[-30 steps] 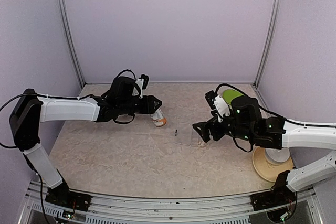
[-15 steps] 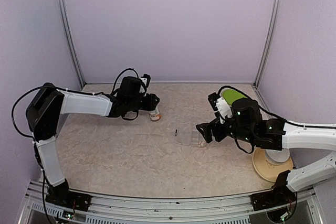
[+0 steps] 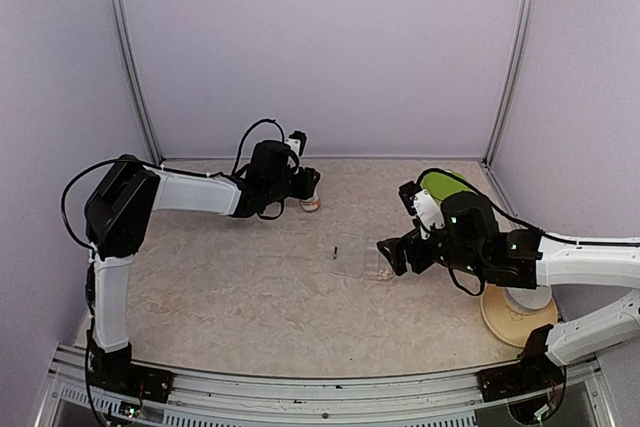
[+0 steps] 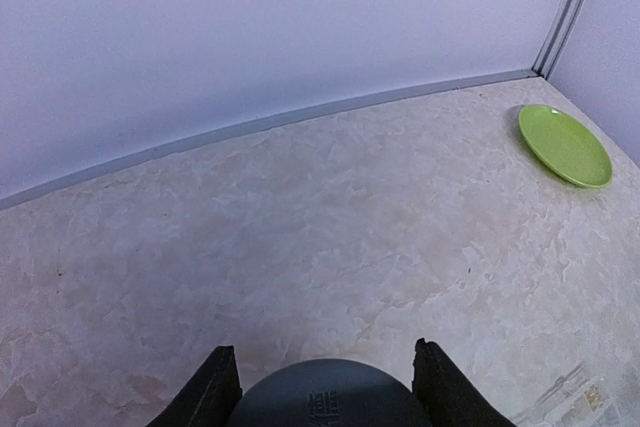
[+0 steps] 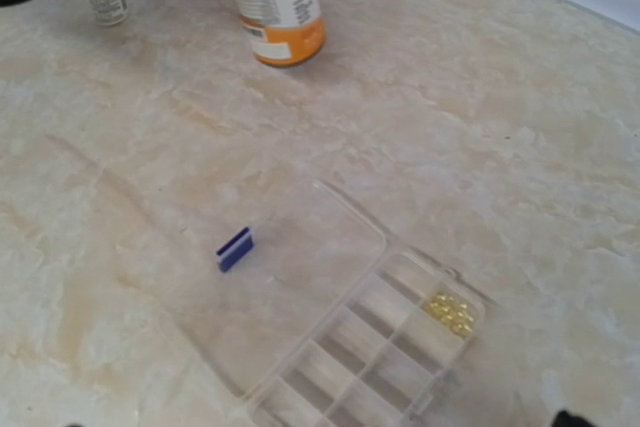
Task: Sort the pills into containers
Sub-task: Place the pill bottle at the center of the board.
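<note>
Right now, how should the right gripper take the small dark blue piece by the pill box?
Probably pinch the dark blue piece across its thin width, coming straight down: it is a low, narrow slab at the edge of the clear lid, leaving no room from the side.

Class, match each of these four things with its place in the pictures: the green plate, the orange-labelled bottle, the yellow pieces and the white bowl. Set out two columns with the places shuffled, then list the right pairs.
Things
1. green plate
2. orange-labelled bottle
3. yellow pieces
4. white bowl

Places
A. in an end compartment of the clear pill box
B. on a tan plate at the right edge of the table
C. near the table's far right corner
D. between the fingers of the left pincer

Pairs: 1-C, 2-D, 3-A, 4-B
</note>
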Robot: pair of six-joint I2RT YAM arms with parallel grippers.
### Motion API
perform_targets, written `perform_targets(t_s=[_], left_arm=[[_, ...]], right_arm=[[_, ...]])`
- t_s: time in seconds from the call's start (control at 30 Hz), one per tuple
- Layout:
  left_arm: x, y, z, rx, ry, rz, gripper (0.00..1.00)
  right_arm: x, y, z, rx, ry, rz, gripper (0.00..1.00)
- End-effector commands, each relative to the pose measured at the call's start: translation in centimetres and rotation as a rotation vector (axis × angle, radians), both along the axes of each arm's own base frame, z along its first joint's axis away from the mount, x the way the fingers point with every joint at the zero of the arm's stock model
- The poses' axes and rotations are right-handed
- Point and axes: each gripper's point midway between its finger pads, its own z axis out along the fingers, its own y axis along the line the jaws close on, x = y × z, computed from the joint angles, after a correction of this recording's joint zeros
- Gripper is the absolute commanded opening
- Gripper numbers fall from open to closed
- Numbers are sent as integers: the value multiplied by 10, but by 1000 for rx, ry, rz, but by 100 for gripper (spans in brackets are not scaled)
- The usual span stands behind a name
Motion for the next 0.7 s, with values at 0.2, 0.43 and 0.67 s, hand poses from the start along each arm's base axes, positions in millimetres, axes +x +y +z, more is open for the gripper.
perform_targets(t_s=[0.2, 0.43, 0.67], left_arm=[[22, -54, 21, -10, -129, -87, 43], [14, -79, 8, 39, -146, -142, 43], [10, -91, -8, 77, -138, -179, 44]], right_arm=[[1, -11, -7, 6, 16, -43, 100], [1, -13, -7, 11, 15, -50, 100], [1, -14, -10, 9, 19, -52, 100]])
